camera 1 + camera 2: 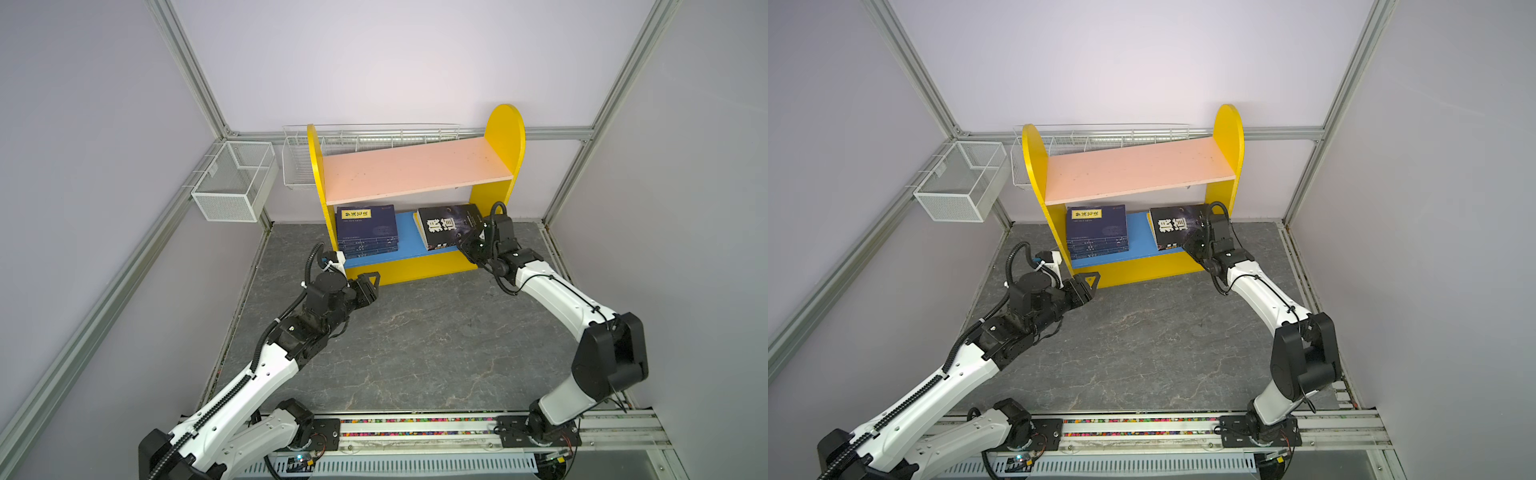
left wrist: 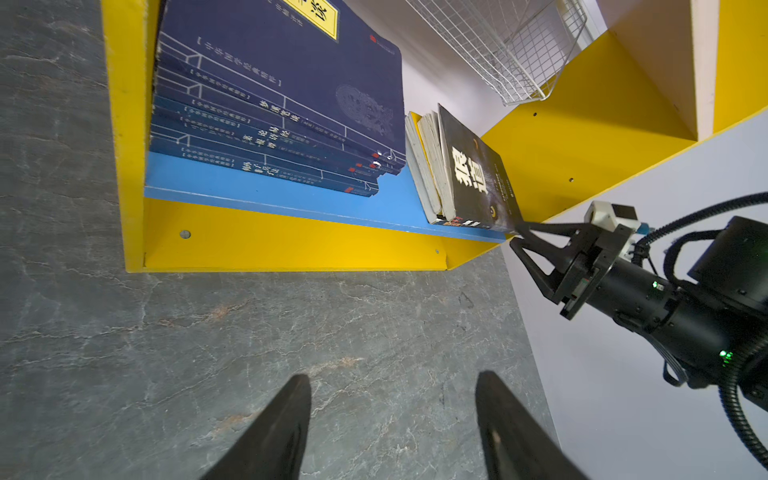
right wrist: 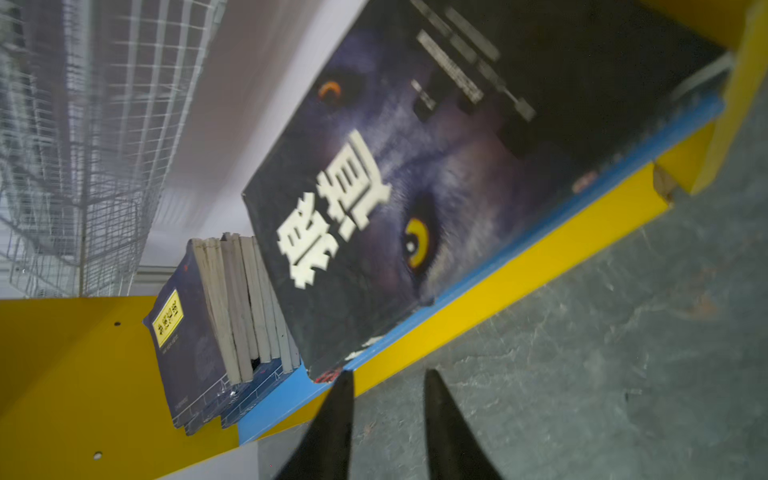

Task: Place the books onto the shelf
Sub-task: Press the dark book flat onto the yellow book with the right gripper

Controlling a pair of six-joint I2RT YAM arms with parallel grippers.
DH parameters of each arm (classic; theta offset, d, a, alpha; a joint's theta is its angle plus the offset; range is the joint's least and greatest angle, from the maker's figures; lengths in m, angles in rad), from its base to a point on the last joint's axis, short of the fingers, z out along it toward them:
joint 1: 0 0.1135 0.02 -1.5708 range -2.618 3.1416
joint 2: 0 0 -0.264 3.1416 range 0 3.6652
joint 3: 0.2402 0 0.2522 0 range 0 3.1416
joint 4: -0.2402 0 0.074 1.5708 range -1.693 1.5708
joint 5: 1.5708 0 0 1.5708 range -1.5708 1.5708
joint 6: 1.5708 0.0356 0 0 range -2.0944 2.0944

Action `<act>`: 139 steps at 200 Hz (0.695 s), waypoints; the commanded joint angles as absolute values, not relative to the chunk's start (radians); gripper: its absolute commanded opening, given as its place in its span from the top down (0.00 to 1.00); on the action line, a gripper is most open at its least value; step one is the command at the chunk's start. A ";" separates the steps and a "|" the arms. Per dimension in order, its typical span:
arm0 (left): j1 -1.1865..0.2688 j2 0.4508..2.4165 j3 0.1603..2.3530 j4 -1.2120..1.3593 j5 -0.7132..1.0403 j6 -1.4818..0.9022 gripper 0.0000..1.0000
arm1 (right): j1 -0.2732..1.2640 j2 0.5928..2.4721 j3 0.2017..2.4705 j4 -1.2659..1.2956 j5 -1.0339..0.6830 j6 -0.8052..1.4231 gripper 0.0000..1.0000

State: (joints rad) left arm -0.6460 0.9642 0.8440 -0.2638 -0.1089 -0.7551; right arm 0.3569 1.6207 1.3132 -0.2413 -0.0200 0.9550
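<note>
We held our right gripper [image 3: 388,372] narrow and empty just beside the corner of the wolf-eye book [image 3: 415,166], probably to nudge it squarely onto the blue lower board [image 1: 406,232] of the shelf [image 1: 505,133] near the navy stack [image 1: 365,230], while our left gripper [image 2: 392,376] hung wide and empty above the table [image 2: 124,353].

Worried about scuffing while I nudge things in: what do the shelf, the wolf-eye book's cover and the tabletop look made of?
Shelf: painted wood board, probably fibreboard; a chipped corner shows a tan raw core.
Wolf-eye book: paperback with a smooth printed card cover, apparently slightly glossy, though the view is blurred.
Tabletop: grey veined stone look, matte. Real stone or a printed sheet, I cannot tell.
</note>
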 commanded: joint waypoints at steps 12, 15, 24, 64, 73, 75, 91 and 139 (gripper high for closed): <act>-0.637 0.966 0.839 -0.350 -0.198 -0.781 0.36 | 0.369 1.656 1.334 -0.348 -0.030 0.885 0.82; -0.637 0.967 0.838 -0.357 -0.202 -0.783 0.36 | 0.370 1.660 1.337 -0.348 -0.029 0.883 0.82; -0.634 0.967 0.836 -0.366 -0.209 -0.790 0.36 | 0.373 1.669 1.344 -0.349 -0.021 0.878 0.82; -0.623 0.960 0.818 -0.385 -0.231 -0.810 0.36 | 0.373 1.745 1.424 -0.380 -0.018 0.877 0.83; -0.619 0.957 0.816 -0.382 -0.228 -0.809 0.36 | 0.373 1.761 1.439 -0.375 -0.021 0.876 0.84; -0.618 0.956 0.814 -0.382 -0.228 -0.808 0.36 | 0.373 1.763 1.442 -0.375 -0.020 0.876 0.83; -0.613 0.954 0.811 -0.384 -0.230 -0.809 0.36 | 0.373 1.784 1.471 -0.380 -0.011 0.868 0.84; -0.584 0.951 0.797 -0.380 -0.206 -0.807 0.36 | 0.371 1.834 1.542 -0.398 0.005 0.854 0.84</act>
